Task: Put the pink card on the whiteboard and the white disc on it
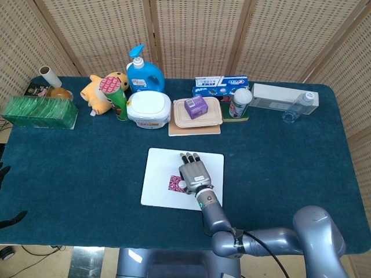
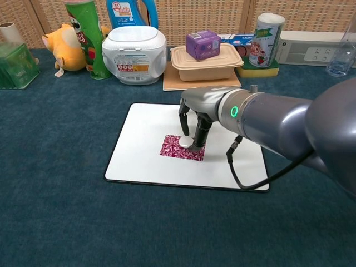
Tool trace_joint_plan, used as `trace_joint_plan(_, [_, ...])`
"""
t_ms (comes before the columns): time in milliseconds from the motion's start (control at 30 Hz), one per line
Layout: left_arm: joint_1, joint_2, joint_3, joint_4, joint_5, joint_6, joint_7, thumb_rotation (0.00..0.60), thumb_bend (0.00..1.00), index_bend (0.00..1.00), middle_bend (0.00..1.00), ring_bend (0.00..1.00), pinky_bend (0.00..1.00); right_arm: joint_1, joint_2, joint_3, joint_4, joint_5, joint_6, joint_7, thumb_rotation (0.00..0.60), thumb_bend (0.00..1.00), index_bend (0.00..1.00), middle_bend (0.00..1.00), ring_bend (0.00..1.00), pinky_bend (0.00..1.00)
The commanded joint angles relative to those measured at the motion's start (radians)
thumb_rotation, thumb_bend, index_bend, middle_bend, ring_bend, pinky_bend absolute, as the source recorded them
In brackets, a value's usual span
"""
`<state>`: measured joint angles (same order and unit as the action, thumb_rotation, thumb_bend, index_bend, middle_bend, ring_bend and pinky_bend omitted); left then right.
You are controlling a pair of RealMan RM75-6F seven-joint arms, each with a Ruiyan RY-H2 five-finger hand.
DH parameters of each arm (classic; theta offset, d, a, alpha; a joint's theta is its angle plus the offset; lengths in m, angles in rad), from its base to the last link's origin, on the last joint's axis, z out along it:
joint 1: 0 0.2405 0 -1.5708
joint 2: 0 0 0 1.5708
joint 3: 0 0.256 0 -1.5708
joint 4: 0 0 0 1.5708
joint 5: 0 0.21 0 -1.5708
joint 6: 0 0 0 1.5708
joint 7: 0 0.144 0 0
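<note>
A whiteboard [image 1: 156, 179] [image 2: 139, 144] lies flat at the table's middle front, and the pink patterned card [image 1: 175, 183] [image 2: 177, 148] rests on it. My right hand [image 1: 194, 174] [image 2: 201, 107] hovers over the card's right half with its fingers pointing down. It pinches the small white disc [image 1: 182, 185] [image 2: 185, 141] at its fingertips, and the disc is at the card's surface. Of my left hand [image 1: 3, 171] only dark finger slivers show at the left edge of the head view, off the table.
Along the back stand a green box [image 1: 39, 112], a plush toy [image 1: 99, 91], a chips can [image 2: 83, 36], a detergent bottle [image 1: 144, 72], a white tub [image 2: 134, 47], a lunch box with a purple carton [image 2: 203, 44], a canister [image 2: 266, 39] and a water bottle [image 1: 298, 107].
</note>
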<state>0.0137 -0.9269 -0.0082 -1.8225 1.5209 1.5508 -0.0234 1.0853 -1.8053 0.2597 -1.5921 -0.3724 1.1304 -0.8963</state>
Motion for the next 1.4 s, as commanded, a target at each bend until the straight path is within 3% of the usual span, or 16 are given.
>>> trace_joint_plan(33, [0.0, 0.001, 0.0, 0.002, 0.001, 0.0, -0.003, 0.6, 0.07, 0.0, 0.0, 0.0, 0.0, 0.005, -0.007, 0.001, 0.005, 0.004, 0.001, -0.004, 0.6, 0.36, 0.54, 0.07, 0.0, 0.04])
trace_joint_plan(667, [0.005, 0.024, 0.002, 0.019, 0.003, 0.006, -0.081, 0.6, 0.07, 0.0, 0.0, 0.0, 0.0, 0.031, -0.064, 0.025, 0.063, 0.026, 0.01, -0.024, 0.6, 0.36, 0.53, 0.07, 0.0, 0.04])
trace_joint_plan(1067, [0.01, 0.026, 0.004, 0.024, 0.009, 0.014, -0.092, 0.6, 0.07, 0.0, 0.0, 0.0, 0.0, 0.015, -0.038, 0.02, 0.015, -0.003, 0.012, -0.012, 0.6, 0.36, 0.2, 0.04, 0.0, 0.04])
trace_joint_plan(1400, [0.014, 0.021, 0.004, 0.026, 0.013, 0.022, -0.086, 0.6, 0.07, 0.0, 0.0, 0.0, 0.0, -0.046, 0.083, -0.025, -0.084, -0.098, 0.026, 0.032, 0.6, 0.36, 0.19, 0.04, 0.0, 0.05])
